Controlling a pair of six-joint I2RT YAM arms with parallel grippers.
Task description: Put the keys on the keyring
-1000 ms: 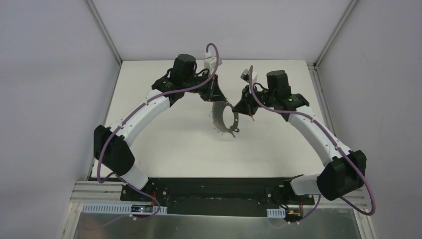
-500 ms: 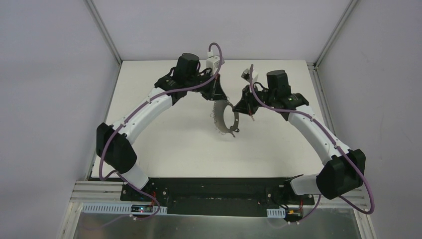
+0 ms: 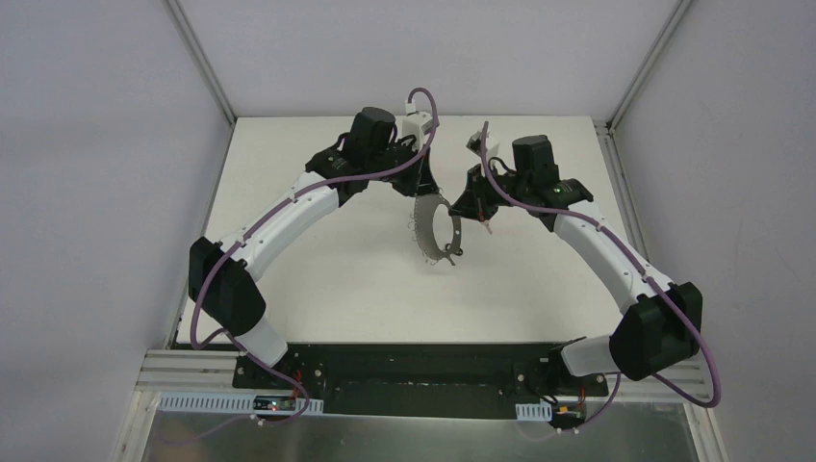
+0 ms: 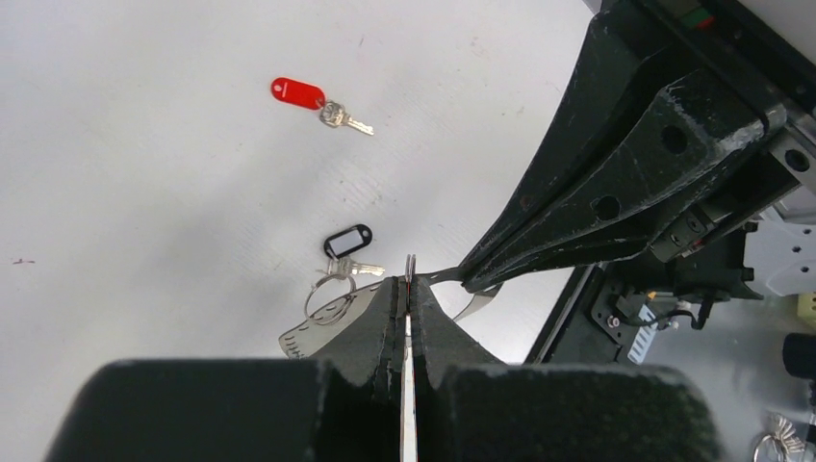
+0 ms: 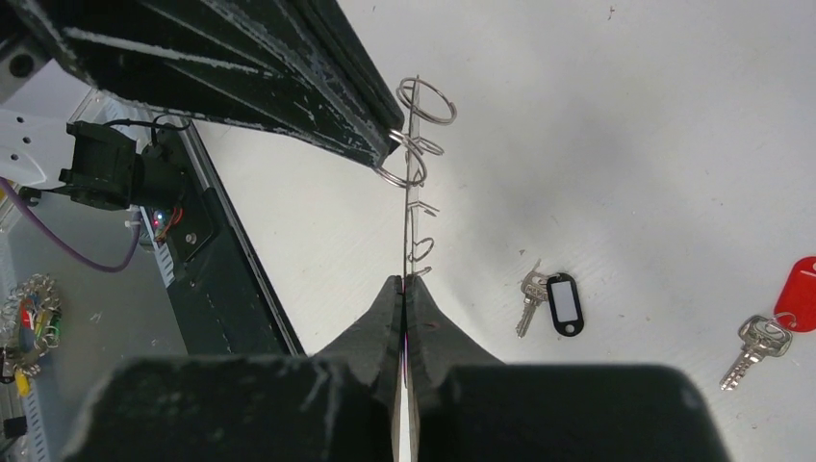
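Observation:
The keyring [image 3: 432,227], a thin grey oval band with small wire loops, hangs above the table between both grippers. My left gripper [image 4: 408,286] is shut on one wire loop [image 4: 410,265] at the band's edge. My right gripper [image 5: 404,281] is shut on the band [image 5: 407,207], which shows edge-on there with loops [image 5: 427,99] along it. The keys lie loose on the white table below. The red-headed key [image 4: 306,96] appears again as the red key [image 5: 797,294] at the right wrist view's edge. The dark-tagged key [image 4: 348,241], also seen as the black tag [image 5: 564,303], lies closer to the ring.
The black base plate [image 3: 423,371] runs along the table's near edge, with a metal tray [image 3: 423,433] below it. A bunch of spare rings [image 5: 34,308] lies off the table beside the base. White walls and frame posts [image 3: 202,58] bound the back.
My left arm's wrist has shifted slightly right, closing in above the keyring. The right arm and the keyring have hardly moved, and both grips are unchanged.

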